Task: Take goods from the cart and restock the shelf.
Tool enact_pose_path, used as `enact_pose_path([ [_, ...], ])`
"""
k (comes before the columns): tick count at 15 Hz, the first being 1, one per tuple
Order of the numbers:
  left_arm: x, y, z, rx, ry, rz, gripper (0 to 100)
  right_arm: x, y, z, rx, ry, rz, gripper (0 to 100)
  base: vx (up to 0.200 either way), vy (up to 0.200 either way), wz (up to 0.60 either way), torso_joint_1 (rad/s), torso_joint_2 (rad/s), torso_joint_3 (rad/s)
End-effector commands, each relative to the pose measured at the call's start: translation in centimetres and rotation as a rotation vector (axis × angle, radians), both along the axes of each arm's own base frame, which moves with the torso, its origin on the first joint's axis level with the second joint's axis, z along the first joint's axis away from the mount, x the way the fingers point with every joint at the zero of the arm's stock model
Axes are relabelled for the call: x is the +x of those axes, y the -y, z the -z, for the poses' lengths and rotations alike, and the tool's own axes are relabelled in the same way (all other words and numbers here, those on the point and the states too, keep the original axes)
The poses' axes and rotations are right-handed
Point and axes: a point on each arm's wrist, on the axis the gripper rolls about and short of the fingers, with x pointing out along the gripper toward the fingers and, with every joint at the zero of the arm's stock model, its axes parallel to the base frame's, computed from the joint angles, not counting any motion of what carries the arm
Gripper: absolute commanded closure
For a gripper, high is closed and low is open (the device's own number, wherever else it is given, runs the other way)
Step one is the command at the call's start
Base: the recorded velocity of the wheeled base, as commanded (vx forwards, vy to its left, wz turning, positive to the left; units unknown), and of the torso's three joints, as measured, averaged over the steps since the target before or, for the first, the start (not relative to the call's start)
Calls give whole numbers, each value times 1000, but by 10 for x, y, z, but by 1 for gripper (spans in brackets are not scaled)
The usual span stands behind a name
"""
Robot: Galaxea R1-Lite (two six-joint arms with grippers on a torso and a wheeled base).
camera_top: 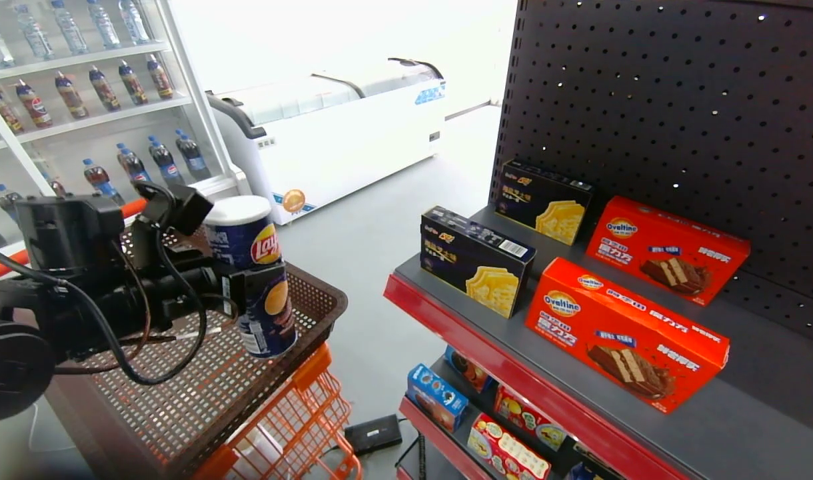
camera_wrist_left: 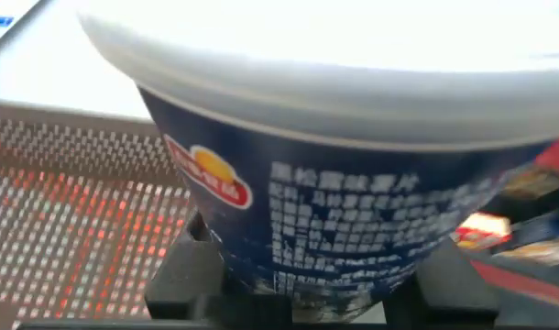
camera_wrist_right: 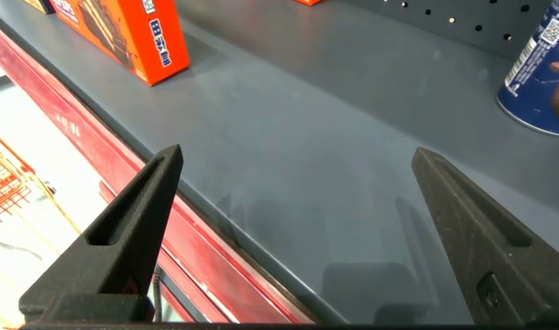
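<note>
Blue chips can (camera_top: pixel 246 243) with a white lid stands near upright in the left gripper (camera_top: pixel 242 293), which is clamped around its middle. This is at the left middle of the head view, above the right rim of the brown basket (camera_top: pixel 316 293) on the orange cart (camera_top: pixel 300 413). The right gripper (camera_wrist_right: pixel 296 229) is spread wide above the bare grey shelf (camera_wrist_right: pixel 334 137), near an orange box (camera_wrist_right: pixel 142 37).

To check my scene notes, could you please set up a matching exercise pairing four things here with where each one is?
1 chip can
2 orange boxes
3 right gripper
4 brown basket

A on the grey shelf
B open above a bare stretch of shelf
C on the orange cart
D in the left gripper

Pairs: 1-D, 2-A, 3-B, 4-C
</note>
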Motion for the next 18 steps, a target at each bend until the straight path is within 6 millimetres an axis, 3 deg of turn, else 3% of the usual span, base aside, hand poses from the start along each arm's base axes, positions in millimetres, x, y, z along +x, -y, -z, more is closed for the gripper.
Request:
enact_pose_path([
  [1,-27,10,-50,-87,105,45,100,0,0,0,0,0,1,0,0,0,0,0,0,0],
  [3,-41,16,-61,-145,112,73,100,0,0,0,0,0,-1,0,0,0,0,0,0,0],
  [8,-60,31,-68,-154,100,139,100,0,0,0,0,0,-1,0,0,0,0,0,0,0],
  [13,-73,33,-60,-139,70,157,100,0,0,0,0,0,-1,0,0,0,0,0,0,0],
  [18,-82,31,-57,-165,80,285,100,0,0,0,0,0,-1,0,0,0,0,0,0,0],
])
